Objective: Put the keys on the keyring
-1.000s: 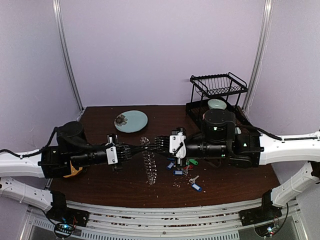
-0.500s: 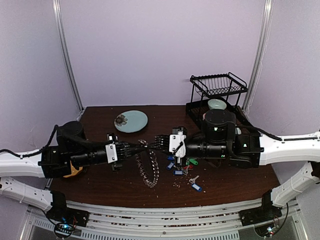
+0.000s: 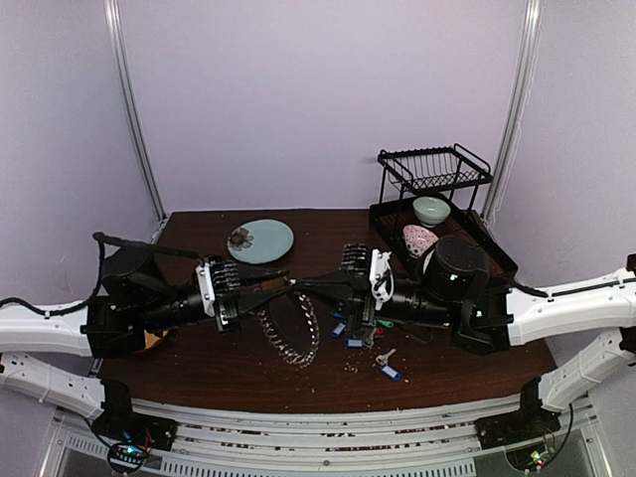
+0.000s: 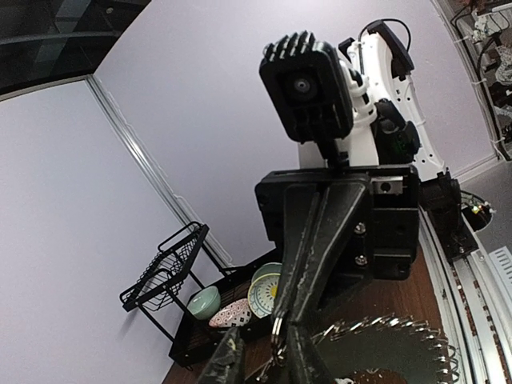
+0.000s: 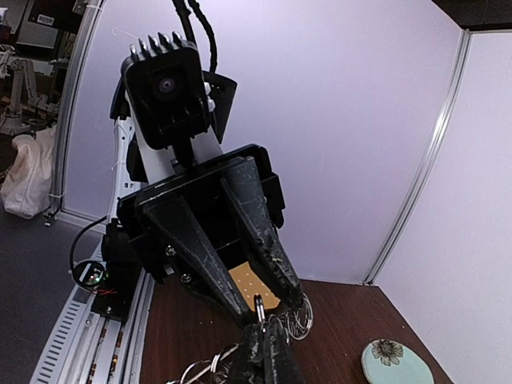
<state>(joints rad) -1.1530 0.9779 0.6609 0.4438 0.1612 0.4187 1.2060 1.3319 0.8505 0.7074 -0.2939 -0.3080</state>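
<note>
Both arms meet in mid-air over the middle of the tabletop point(image 3: 199, 363), with the tools tip to tip and roughly level.

- Keyring point(image 3: 290, 336): centre frame, hanging below the meeting point. Its fringe of small metal rings droops toward the wood. I can't tell whether the lowest rings touch down.
- Right tool point(image 5: 264, 348): jaws pressed together and pinching the keyring at its top. A small loop pokes up just above the tips in its wrist view. My read is that it's carrying the whole weight.
- Left tool point(image 4: 268, 364): jaws parted in a narrow V around the same spot, with nothing clamped that I can see. It looks like a handover, with the right holding and the left free.
- Keys point(image 3: 388, 373): loose on the tabletop just right of centre, with blue, red and green tags. Most sit under the right arm, and one blue key lies apart toward the lower right. Neither tool holds one, so no threading is under way.

Why hold it like this, as I judge it: lifted by one point, the keyring hangs steady and the wire at the top is exposed. That leaves one arm as the fixture and the other free to fetch.

Snags:
- The keys lie on the right arm's side, partly below it, so the left tool has an awkward reach.
- A thin wire in a pinch can slip or swing if bumped.

The plate point(image 3: 260, 239) at upper centre-left and the rack point(image 3: 435, 171) with its bowls at upper right are well apart and not involved.
</note>
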